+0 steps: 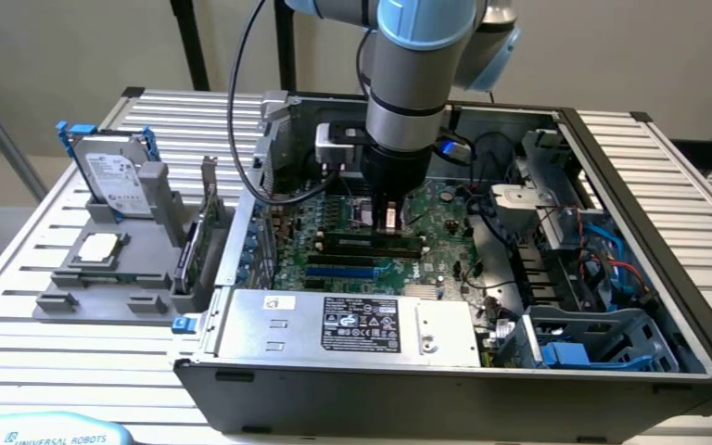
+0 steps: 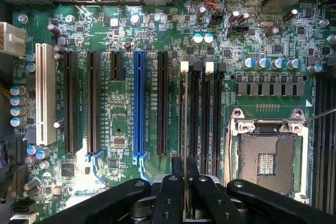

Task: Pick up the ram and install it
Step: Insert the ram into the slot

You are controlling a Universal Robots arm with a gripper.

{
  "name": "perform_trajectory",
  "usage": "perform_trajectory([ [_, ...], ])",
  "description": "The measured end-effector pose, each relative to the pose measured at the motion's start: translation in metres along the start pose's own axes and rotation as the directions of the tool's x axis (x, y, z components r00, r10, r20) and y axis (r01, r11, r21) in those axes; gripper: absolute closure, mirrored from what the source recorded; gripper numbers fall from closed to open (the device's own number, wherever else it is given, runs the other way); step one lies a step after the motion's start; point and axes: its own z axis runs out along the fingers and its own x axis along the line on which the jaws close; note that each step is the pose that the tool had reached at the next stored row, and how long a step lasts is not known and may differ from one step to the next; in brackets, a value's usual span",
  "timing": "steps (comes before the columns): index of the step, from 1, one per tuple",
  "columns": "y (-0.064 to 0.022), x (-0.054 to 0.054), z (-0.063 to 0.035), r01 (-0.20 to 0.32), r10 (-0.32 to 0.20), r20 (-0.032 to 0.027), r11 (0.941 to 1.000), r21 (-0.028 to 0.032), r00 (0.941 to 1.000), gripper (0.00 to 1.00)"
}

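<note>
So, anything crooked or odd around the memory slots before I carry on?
Nothing stands out. The gripper is shut on the ram, which sits edge-on and in line with the memory slots on the motherboard. The empty processor socket looks undamaged.

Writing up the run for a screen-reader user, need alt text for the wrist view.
The end effector is shut on the ram, seen edge-on as a thin vertical strip, held over the black memory slots of a green motherboard. Beside the slots sits the open processor socket; on their other side stand a blue expansion slot and a white one.
</note>
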Motion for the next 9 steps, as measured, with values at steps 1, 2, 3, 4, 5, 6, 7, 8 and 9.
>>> perform_trajectory([
  [1, 0.0, 0.0, 0.0, -0.002, 0.002, -0.0001, 1.0, 0.0, 1.0, 0.87],
  [2, 0.0, 0.0, 0.0, -0.003, 0.003, 0.0, 1.0, 0.0, 1.0, 0.87],
  [3, -0.0001, 0.0, 0.0, -0.004, 0.004, -0.0001, 1.0, -0.0001, 1.0, 0.87],
  [4, -0.0001, 0.0, 0.0, -0.004, 0.004, -0.0001, 1.0, -0.0001, 1.0, 0.87],
  [5, -0.0001, 0.0001, 0.0, -0.004, 0.004, -0.0003, 1.0, -0.0002, 1.0, 0.87],
  [6, 0.0, 0.0001, 0.0001, -0.004, 0.004, -0.0002, 1.0, -0.0001, 1.0, 0.87],
  [7, -0.0001, 0.0, 0.0003, -0.004, 0.004, -0.0001, 1.0, -0.0001, 1.0, 0.87],
  [8, 0.0, 0.0, 0.0004, -0.005, 0.005, 0.0, 1.0, 0.0, 1.0, 0.87],
  [9, 0.0, 0.0, 0.0005, -0.005, 0.005, -0.0001, 1.0, 0.0, 1.0, 0.87],
])
